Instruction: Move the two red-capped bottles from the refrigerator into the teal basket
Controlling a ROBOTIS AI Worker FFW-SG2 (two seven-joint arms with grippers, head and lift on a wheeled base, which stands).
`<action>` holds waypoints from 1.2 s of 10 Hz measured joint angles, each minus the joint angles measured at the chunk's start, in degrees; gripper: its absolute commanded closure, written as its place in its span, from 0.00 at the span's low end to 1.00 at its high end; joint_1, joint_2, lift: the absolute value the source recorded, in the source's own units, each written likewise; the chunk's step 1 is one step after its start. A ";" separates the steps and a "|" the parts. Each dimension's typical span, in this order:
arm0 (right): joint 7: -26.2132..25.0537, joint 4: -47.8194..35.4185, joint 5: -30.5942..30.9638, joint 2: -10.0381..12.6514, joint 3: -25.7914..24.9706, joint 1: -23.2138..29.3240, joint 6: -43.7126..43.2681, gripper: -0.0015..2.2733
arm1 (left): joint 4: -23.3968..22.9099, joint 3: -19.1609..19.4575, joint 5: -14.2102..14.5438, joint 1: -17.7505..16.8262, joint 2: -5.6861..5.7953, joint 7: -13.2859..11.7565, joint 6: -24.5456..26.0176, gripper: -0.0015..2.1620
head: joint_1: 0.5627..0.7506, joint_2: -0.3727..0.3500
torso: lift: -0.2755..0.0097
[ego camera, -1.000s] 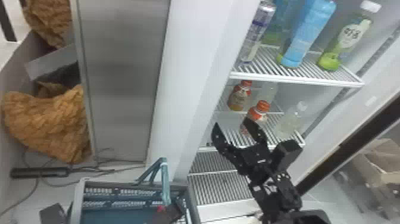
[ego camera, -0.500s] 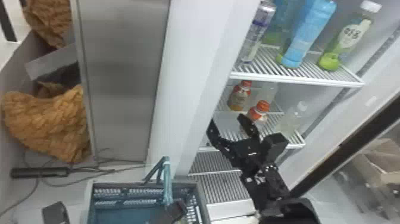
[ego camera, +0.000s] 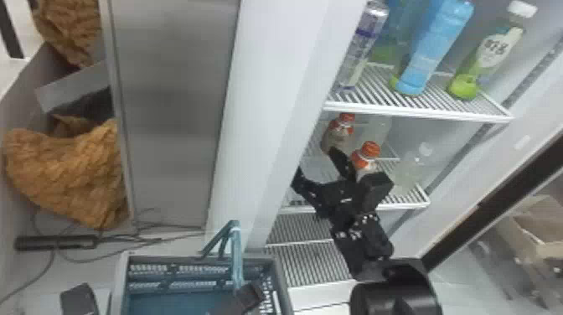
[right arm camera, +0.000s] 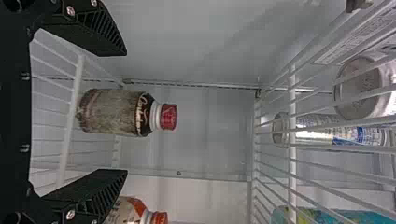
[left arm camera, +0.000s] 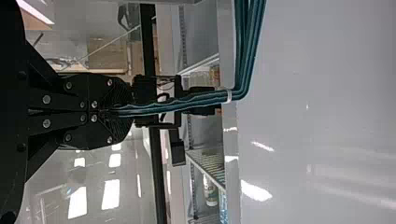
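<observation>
A white wire refrigerator shelf (ego camera: 408, 205) holds two red-capped, labelled bottles (ego camera: 365, 157) — the black right gripper (ego camera: 317, 161) is near, jaws apart; the black left gripper's (ego camera: 245, 296) jaws clamp the teal plastic basket (ego camera: 283, 285) by its handle (ego camera: 237, 259).

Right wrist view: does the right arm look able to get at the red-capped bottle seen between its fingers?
Probably yes: the right gripper is open, and nothing visible blocks its way to that bottle.

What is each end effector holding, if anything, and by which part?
The left end effector holds the teal basket by its handle; the open right end effector holds nothing.
</observation>
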 measured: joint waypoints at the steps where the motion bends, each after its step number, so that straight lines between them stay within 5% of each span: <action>1: -0.22 1.63 0.40 -0.02 0.12 -1.35 -0.54 0.05 | 0.00 -0.01 0.00 0.00 0.00 0.00 0.00 0.53 | 0.70 0.03 | 0.18; 12: -2.26 14.89 1.30 -0.46 2.91 -11.57 -3.39 0.03 | 0.00 -0.23 -0.08 -0.28 0.06 0.05 -0.13 0.53 | 0.70 0.03 | 0.18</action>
